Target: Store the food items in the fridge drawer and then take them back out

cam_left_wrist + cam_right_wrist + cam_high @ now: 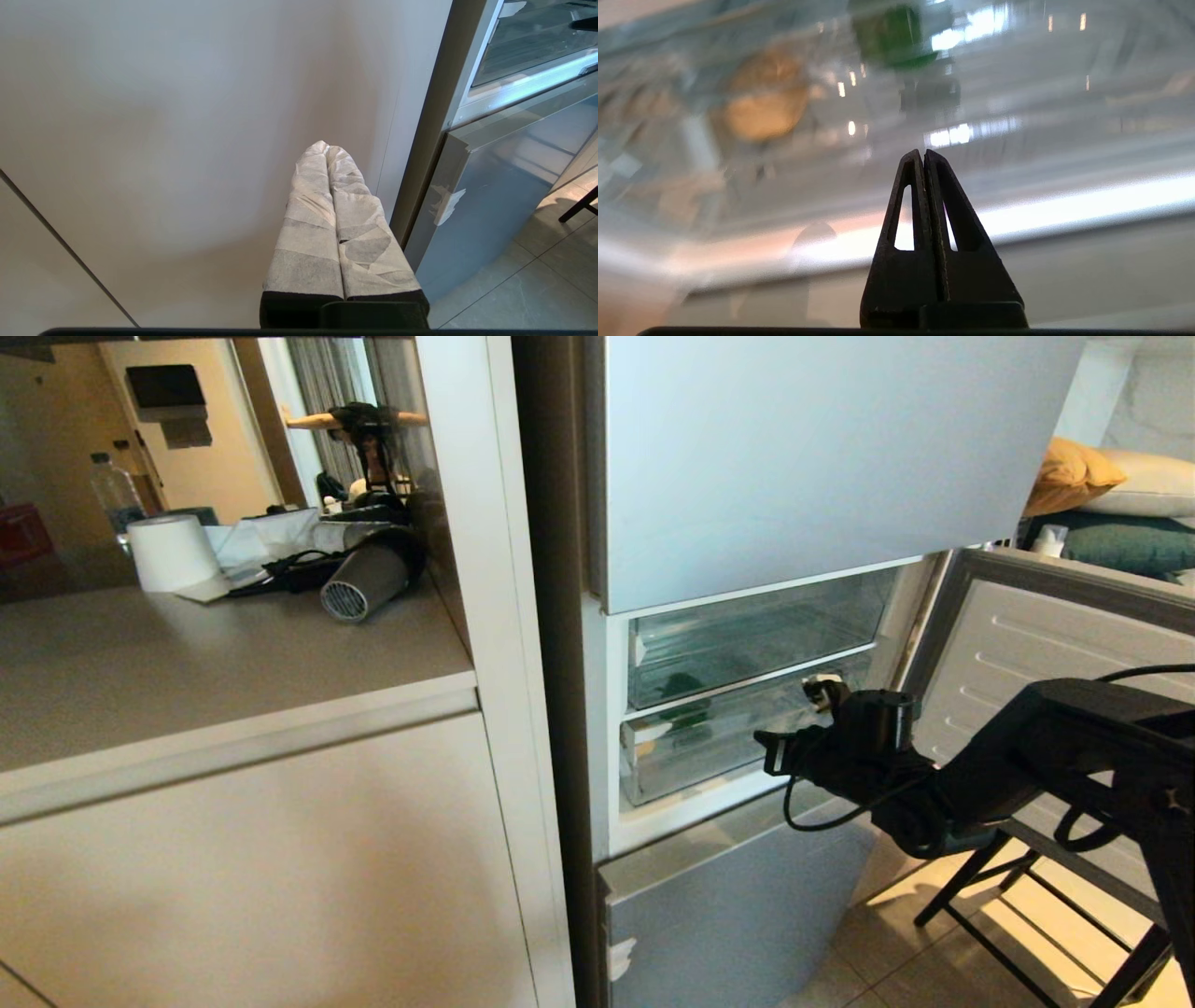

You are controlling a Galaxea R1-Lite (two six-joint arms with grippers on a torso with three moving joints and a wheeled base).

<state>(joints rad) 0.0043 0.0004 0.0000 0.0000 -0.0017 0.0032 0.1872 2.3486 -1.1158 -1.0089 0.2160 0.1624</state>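
Reaching from the head view, my right gripper (822, 689) noses the clear plastic fridge drawer (709, 747). Left wrist: left gripper (327, 147) parked, taped fingers shut. Right wrist: fingers (908, 196) pressed together, empty; glossy green bell pepper (894, 35) and tan round potato (763, 105) sit inside, probably firm, slick, best pinched across the middle.

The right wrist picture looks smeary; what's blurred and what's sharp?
Right wrist view: the shut black right end effector is sharp; the clear fridge drawer, green pepper and tan potato behind it are smeared, with bright glare streaks on the plastic.
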